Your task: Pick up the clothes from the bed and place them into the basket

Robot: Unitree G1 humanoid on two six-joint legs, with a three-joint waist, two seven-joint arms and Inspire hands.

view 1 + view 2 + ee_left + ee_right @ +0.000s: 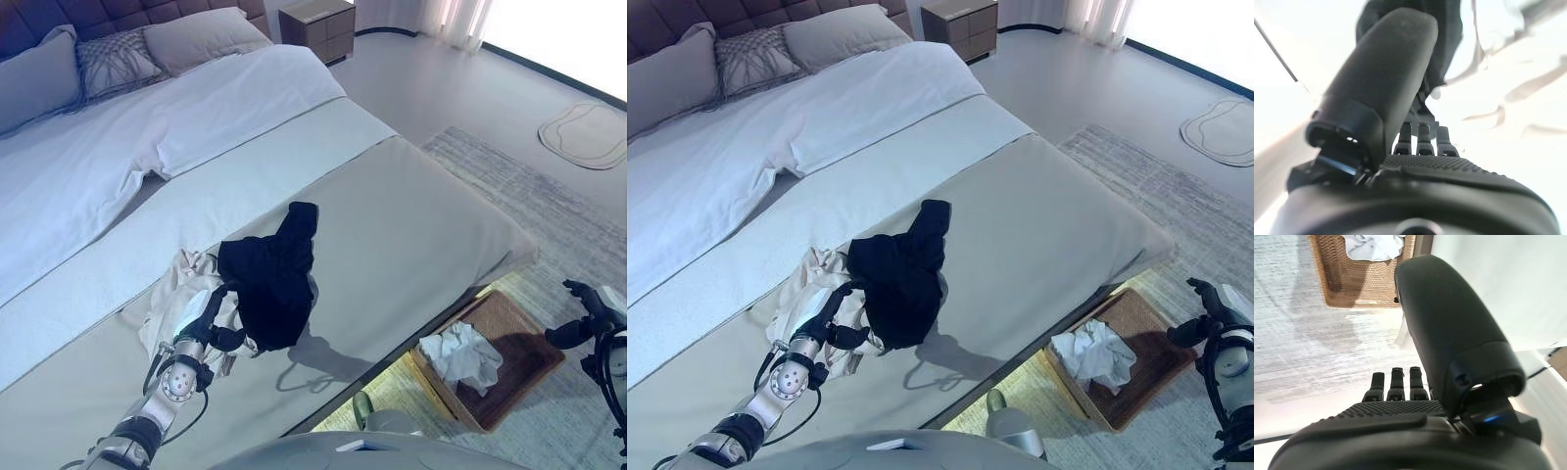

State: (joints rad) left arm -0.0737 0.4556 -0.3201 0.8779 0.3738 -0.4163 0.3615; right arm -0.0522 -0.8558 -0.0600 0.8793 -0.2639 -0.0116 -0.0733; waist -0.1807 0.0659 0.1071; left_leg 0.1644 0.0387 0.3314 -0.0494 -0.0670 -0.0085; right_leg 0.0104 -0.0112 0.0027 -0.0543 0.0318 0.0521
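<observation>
A black garment is lying on the grey bedspread, next to the open fingers of the left hand. A cream garment is lying crumpled on the bed just beside that hand. The step in hand is judged to be the pick-up, with the carry pending. Next, a garment needs grasping, then swinging over the bed edge to the wicker basket on the rug, already holding a white cloth. The right hand is idling beside the basket, fingers relaxed, holding nothing.
</observation>
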